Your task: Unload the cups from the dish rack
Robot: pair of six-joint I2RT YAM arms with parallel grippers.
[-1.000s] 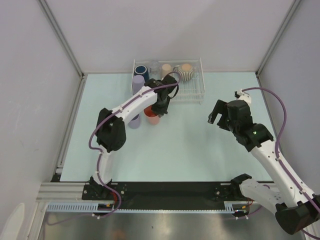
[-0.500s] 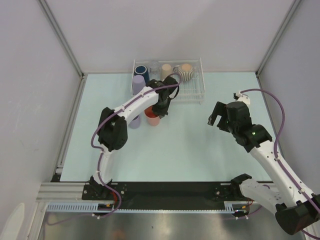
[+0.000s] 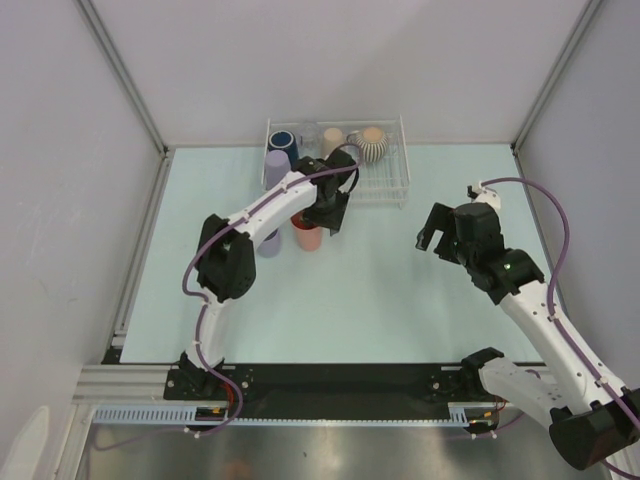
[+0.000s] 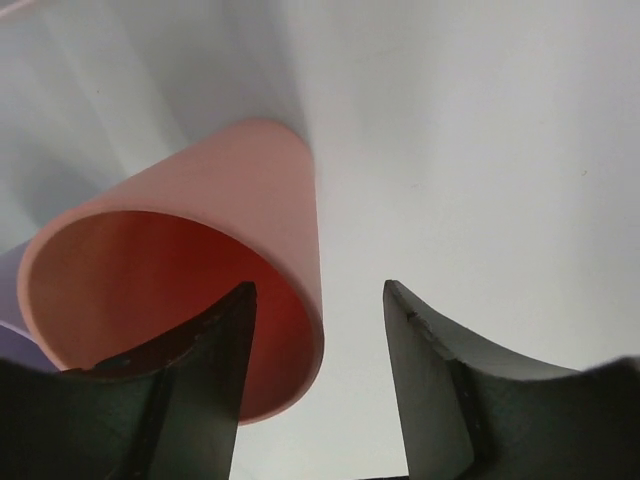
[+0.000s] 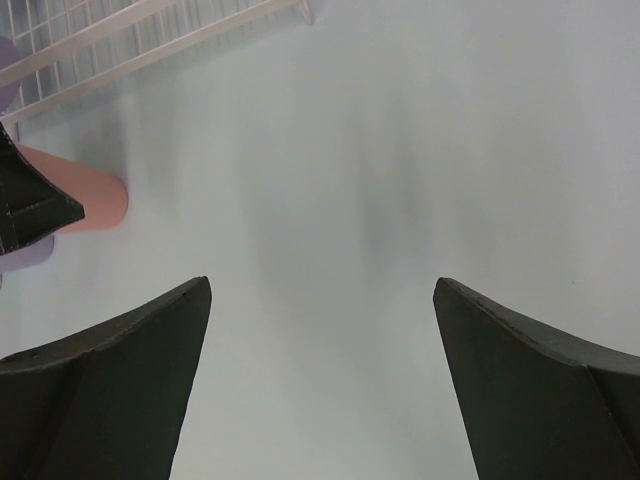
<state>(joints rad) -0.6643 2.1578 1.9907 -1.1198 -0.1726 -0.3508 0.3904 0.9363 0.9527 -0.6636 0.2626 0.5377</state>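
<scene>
Where the left arm reaches over the pale mint tabletop point(image 3: 380, 300), its black two-finger left gripper point(image 3: 328, 218) hangs just in front of the low white wire-grid dish rack point(image 3: 385, 185), jaws apart and clamped on nothing. Directly beneath it a smooth salmon-pink tumbler point(image 3: 308, 236) stands upright on the table, mouth up, outside the rack and close to its front side. From the left wrist, the left gripper point(image 4: 320, 288) straddles the near wall of the salmon-pink tumbler point(image 4: 240, 190): one finger point(image 4: 200, 380) crosses the open mouth, while the other finger point(image 4: 440, 400) sits outside with bare table showing between it and the wall. Whether the inner finger touches the rim cannot be told. A plain lavender tumbler point(image 3: 269, 245) stands on the table just left of the pink one, partly under the arm. Inside the rack, along its back, sit a dark navy mug point(image 3: 282, 140), a clear tumbler point(image 3: 310, 131), a tan tumbler point(image 3: 333, 139) and a ribbed beige mug point(image 3: 374, 147), with a second lavender tumbler point(image 3: 277, 163) in the left corner in front of the navy mug. The black right gripper point(image 3: 432, 232) hovers over bare table well to the right of the rack, its jaws spread wide and empty. The right wrist camera shows the right gripper point(image 5: 322, 285) above open tabletop, with the rack's corner point(image 5: 150, 35) and the pink tumbler point(image 5: 95, 198) far off at the upper left.
</scene>
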